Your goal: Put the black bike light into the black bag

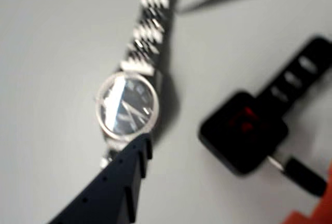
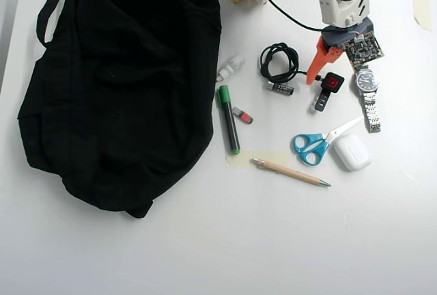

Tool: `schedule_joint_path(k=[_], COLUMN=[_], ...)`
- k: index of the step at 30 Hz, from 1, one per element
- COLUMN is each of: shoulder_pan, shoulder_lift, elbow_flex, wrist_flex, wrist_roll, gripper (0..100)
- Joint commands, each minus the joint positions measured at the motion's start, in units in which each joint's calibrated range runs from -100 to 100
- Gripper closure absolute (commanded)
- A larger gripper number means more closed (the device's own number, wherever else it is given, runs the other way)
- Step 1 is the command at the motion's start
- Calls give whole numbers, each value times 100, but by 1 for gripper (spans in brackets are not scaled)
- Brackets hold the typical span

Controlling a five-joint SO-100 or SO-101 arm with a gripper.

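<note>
The black bike light (image 2: 332,83) lies on the white table with its red lens up and its short tail (image 2: 319,101) pointing toward the bottom of the overhead view. In the wrist view the light (image 1: 243,130) is at right, blurred. My gripper (image 2: 333,73) is open and hangs just above the light, with the orange finger (image 2: 317,61) on its left. In the wrist view the gripper (image 1: 236,162) shows a black finger (image 1: 122,182) at the bottom and an orange finger (image 1: 319,208) at the corner, and it holds nothing. The black bag (image 2: 116,83) lies far to the left.
A steel watch (image 2: 367,82) lies right of the light in the overhead view, but left of it in the wrist view (image 1: 127,105). A coiled black cable (image 2: 278,61), a battery (image 2: 280,88), a green marker (image 2: 229,119), a grey-and-red stick (image 2: 242,115), scissors (image 2: 317,143), a white case (image 2: 351,151) and a pen (image 2: 290,172) lie around.
</note>
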Motion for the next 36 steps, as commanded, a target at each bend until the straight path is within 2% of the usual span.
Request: schedule_joint_path(k=[1, 28, 36], shoulder_pan=[-16, 268, 276], shoulder_lift=[-153, -20, 121], elbow_flex=[-125, -305, -691], wrist_flex=[307, 454, 1143], wrist_roll=[-18, 40, 103], gripper=[58, 57, 57])
